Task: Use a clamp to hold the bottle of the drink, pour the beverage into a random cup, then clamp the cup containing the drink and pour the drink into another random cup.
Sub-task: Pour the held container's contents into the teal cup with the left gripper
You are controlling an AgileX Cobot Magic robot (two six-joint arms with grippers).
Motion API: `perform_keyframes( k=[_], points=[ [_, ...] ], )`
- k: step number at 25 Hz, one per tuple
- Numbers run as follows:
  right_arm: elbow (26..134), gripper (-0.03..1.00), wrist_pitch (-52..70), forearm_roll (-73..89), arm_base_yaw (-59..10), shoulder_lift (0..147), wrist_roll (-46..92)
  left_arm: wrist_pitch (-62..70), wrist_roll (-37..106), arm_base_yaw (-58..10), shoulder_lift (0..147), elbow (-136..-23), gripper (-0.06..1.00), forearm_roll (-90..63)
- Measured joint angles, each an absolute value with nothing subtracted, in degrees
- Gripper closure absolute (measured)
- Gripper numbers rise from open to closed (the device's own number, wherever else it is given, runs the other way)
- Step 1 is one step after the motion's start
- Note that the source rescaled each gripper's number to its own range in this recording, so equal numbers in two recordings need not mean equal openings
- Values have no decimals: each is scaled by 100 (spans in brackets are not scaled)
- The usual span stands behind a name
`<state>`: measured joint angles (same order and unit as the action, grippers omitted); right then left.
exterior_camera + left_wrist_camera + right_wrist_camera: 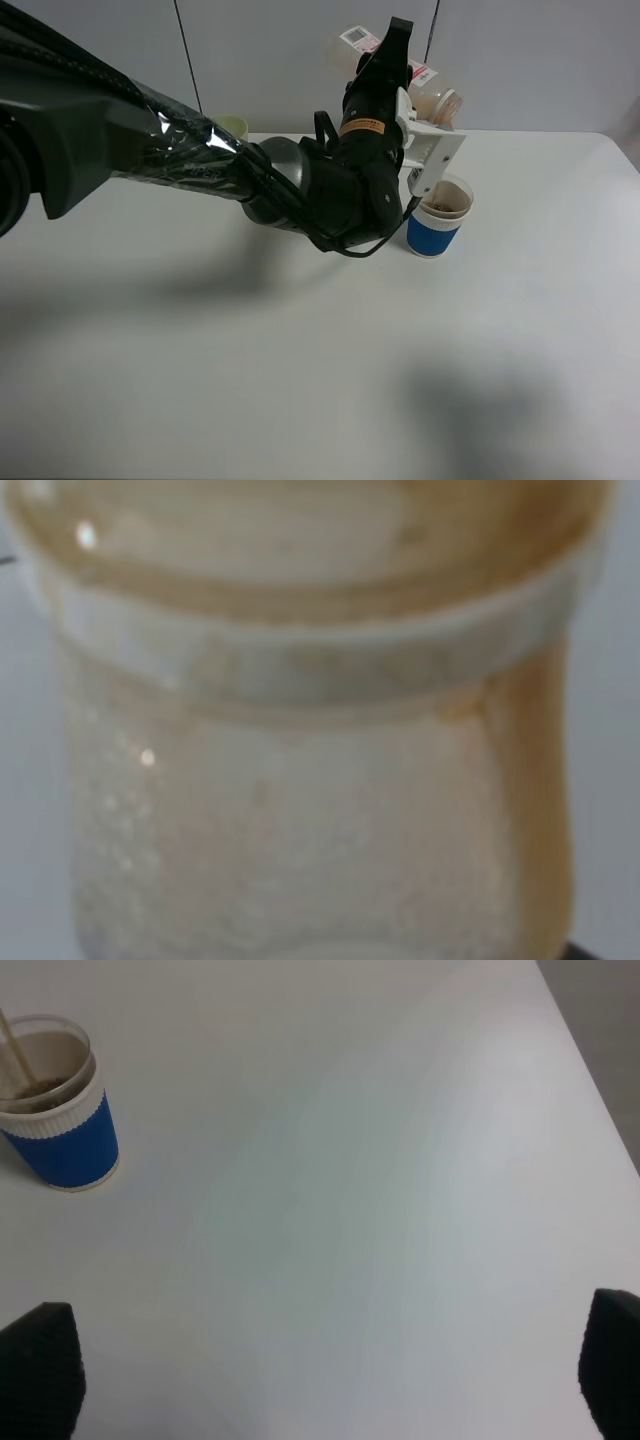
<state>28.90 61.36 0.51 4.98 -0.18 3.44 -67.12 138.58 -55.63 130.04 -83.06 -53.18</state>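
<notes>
Bottle of the drink (437, 98) tilted high above the counter (300, 380), clamped in the left end effector (398, 45), mouth over the blue-banded cup (436, 225). Only visible from right wrist: thin beverage (20, 1055) stream, plus right end effector (322, 1365) spread wide, holding nothing.

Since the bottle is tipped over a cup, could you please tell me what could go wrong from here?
1. The bottle, clamped tilted in the left gripper, sits well above the blue-banded cup. A small drift could send its thin stream past the rim onto the table.
2. The wrist's white bracket hangs close beside the cup's rim and might tip the cup if the arm lowers.
</notes>
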Motion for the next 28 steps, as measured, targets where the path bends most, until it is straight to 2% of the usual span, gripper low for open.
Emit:
perform_keyframes(
  k=[28],
  points=[
    [2890,-3,6136,51,498,-18,344,-6712,13922,-5563,13004,-8306,93,-4295]
  ],
)
